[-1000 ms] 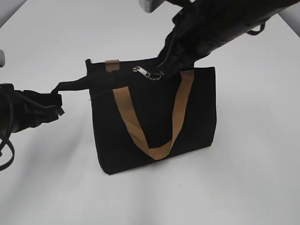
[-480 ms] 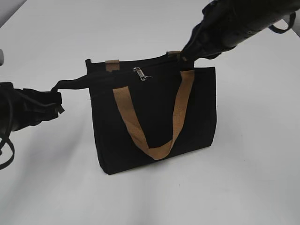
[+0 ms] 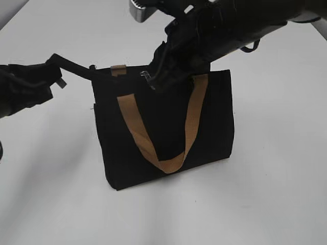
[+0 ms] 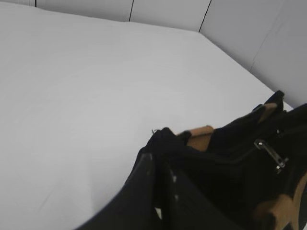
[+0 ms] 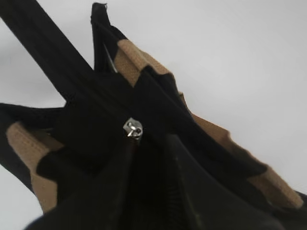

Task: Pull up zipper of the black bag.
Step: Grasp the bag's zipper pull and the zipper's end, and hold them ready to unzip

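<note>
The black bag point(image 3: 163, 138) stands upright on the white table, with tan handles point(image 3: 153, 153). My left gripper point(image 3: 55, 71) is shut on the black end strap point(image 3: 76, 67) at the bag's left top corner and holds it raised and taut. It shows in the left wrist view point(image 4: 156, 163). My right gripper point(image 3: 153, 83) is down at the bag's top edge, at the zipper point(image 3: 146, 76). In the right wrist view the silvery zipper point(image 5: 133, 128) sits just ahead of the gripper point(image 5: 149, 143), whose jaws stand a little apart. The pull tab point(image 4: 271, 154) hangs free in the left wrist view.
The white table point(image 3: 265, 194) surrounds the bag on all sides. Grey wall panels point(image 4: 240, 24) stand beyond the table's far edge. The right arm point(image 3: 230, 25) reaches in over the bag from the upper right.
My right gripper, off to the bag's right end half a second ago, has come back left onto the zipper. My left gripper has lifted the strap higher. The bag shifted slightly left.
</note>
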You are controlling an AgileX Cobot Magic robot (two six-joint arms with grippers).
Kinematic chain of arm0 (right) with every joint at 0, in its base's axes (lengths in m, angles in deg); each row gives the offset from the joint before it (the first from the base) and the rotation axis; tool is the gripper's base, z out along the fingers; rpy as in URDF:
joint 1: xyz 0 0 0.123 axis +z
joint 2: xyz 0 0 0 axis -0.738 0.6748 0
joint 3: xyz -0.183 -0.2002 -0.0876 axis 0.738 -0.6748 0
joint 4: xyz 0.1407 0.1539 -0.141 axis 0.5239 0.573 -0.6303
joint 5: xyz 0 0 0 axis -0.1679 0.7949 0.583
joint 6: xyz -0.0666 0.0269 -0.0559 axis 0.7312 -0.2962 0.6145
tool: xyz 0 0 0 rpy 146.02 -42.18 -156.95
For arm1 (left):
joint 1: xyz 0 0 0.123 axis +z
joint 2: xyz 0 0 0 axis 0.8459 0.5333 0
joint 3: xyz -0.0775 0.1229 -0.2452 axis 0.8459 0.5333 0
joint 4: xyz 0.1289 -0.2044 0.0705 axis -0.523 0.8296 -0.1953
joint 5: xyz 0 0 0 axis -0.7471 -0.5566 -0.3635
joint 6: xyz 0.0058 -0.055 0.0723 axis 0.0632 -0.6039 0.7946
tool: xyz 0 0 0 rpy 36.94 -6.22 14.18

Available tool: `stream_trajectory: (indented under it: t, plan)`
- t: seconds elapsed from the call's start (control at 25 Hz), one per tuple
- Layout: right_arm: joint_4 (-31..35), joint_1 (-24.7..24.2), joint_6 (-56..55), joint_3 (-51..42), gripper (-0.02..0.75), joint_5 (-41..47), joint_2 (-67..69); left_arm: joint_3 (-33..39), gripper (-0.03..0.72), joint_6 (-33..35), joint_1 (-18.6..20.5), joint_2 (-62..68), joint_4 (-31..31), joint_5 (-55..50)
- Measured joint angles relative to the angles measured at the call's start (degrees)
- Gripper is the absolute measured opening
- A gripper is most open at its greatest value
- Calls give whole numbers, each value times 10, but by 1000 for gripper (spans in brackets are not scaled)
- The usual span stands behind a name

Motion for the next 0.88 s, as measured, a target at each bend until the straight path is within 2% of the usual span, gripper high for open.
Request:
stream_trajectory:
  t: [0.32,0.52,0.72,0.88]
  plan:
    - [6,0,1,0,245,-1,8,0,5,0,0,-8,-2,36]
    - [49,0,2,0,253,-16,8,0,5,0,0,-8,-2,43]
    - [62,4,3,0,253,-19,8,0,5,0,0,-8,-2,43]
    - [67,26,22,0,253,-22,8,0,5,0,0,-8,-2,43]
